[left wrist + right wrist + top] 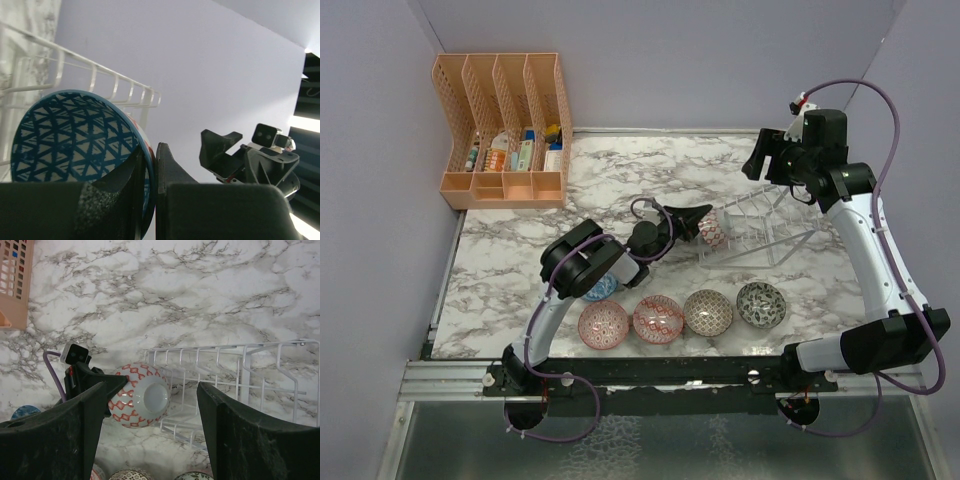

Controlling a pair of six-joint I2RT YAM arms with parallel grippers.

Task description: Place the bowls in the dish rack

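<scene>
My left gripper [698, 222] is shut on the rim of a bowl [714, 229] and holds it on edge at the left end of the wire dish rack [760, 228]. The bowl is blue-patterned inside [65, 135] and white with red marks outside [142, 395]. I cannot tell whether it touches the rack wires [235, 370]. My right gripper [756, 166] is open and empty, above the rack's far side. Several bowls lie in a front row: pink [603, 323], red [658, 318], brownish [708, 312], dark grey-green [761, 303]. A blue bowl [604, 291] is partly hidden under my left arm.
An orange plastic file organiser [505, 130] with small items stands at the back left. Purple walls close in the back and both sides. My left arm stretches low across the table middle, just behind the bowl row.
</scene>
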